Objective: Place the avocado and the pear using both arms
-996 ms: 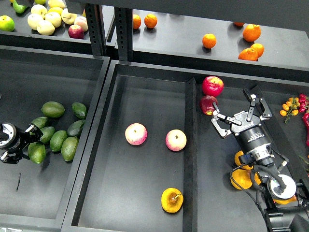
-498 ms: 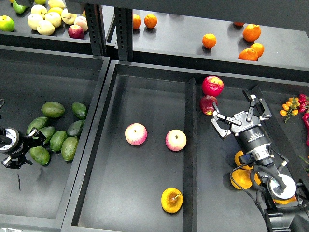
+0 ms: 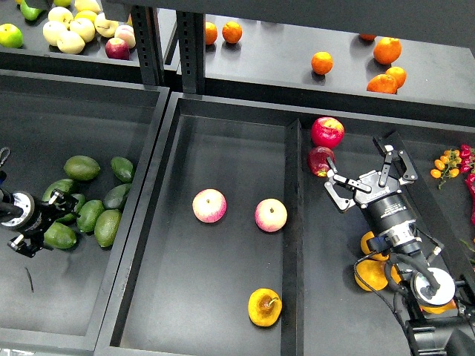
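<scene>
The pear, yellow-orange with a brown stem, lies at the front of the middle tray. A cluster of several green avocados lies in the left tray. My left gripper is low at the cluster's left edge, its fingers spread beside the nearest avocado; I cannot tell whether they touch it. My right gripper is open and empty over the right tray, well away from the pear.
Two pink-yellow apples lie mid-tray. Two red apples sit just beyond my right gripper. Oranges lie under my right arm. Cherry tomatoes are at the right. The back shelf holds oranges and pale fruit.
My left gripper has shifted slightly at the avocado cluster and the nearest avocado moved a little. My right arm and the pear have not moved.
</scene>
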